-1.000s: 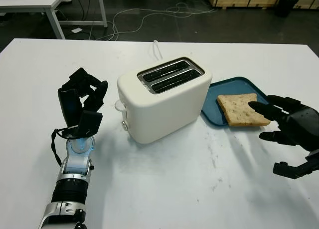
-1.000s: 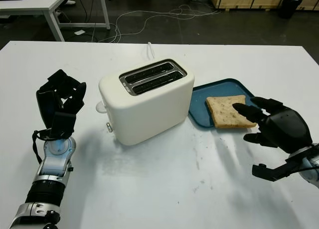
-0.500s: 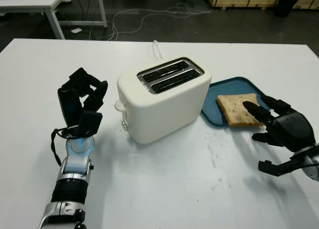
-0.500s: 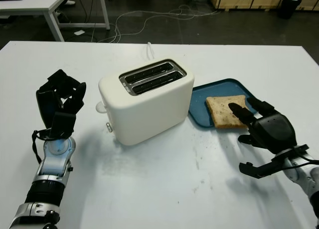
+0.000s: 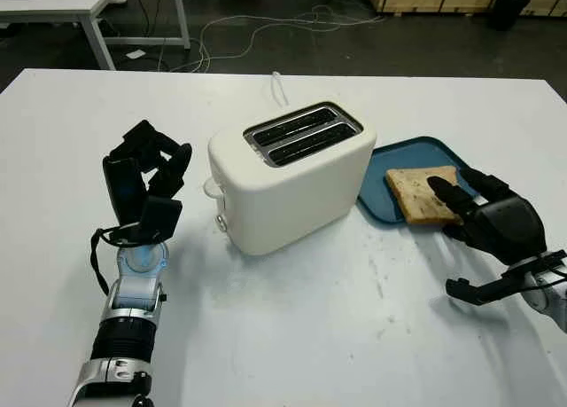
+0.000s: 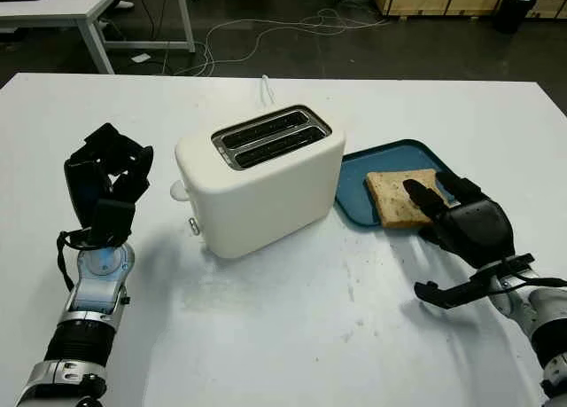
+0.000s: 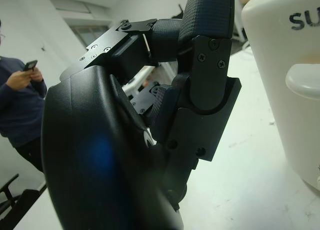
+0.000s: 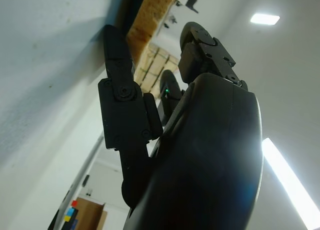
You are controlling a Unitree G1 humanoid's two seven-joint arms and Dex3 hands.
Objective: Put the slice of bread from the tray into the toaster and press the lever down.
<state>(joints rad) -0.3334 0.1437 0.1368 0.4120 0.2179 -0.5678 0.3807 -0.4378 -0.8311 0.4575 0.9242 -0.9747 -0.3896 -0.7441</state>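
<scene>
White table (image 5: 292, 336), cables (image 5: 266, 26) on dark floor

toaster (image 5: 292, 176) blocking table centre, tray (image 5: 403, 159) at its right, open tabletop in front

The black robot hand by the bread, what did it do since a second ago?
The black right hand moved forward and lower, so its fingers now reach over the brown bread slice on the blue tray; no grasp yet. The raised left hand, curled, and the white toaster stayed put.
</scene>
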